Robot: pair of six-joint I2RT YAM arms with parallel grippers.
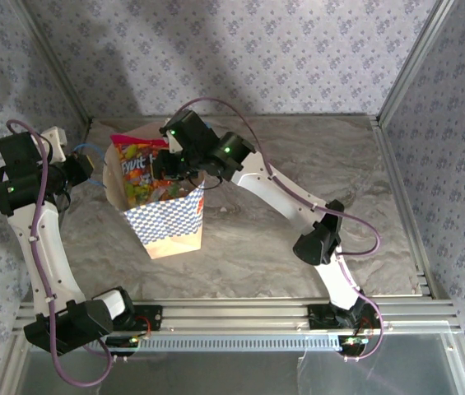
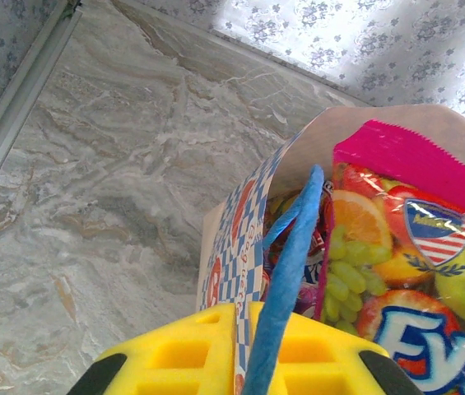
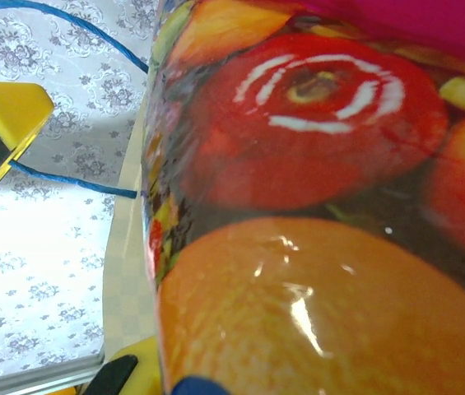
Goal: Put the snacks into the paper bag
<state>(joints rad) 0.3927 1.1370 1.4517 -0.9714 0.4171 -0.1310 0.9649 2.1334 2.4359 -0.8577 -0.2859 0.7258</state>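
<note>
One pink packet [image 1: 138,169], upright in paper bag [image 1: 171,220]

The paper bag [image 1: 170,229] stands upright toward the left of the table with its mouth open. It is tan kraft paper with a blue-and-white checkered band, orange round motifs and a blue cord handle [image 2: 285,276] arching over its rim. The large pink packet [image 1: 140,171] sits upright inside, its glossy fruit-printed top half and zigzag magenta edge rising well above the rim. Deeper in, beside it, smaller packets [image 2: 304,298] show in bits of red and purple.
</note>
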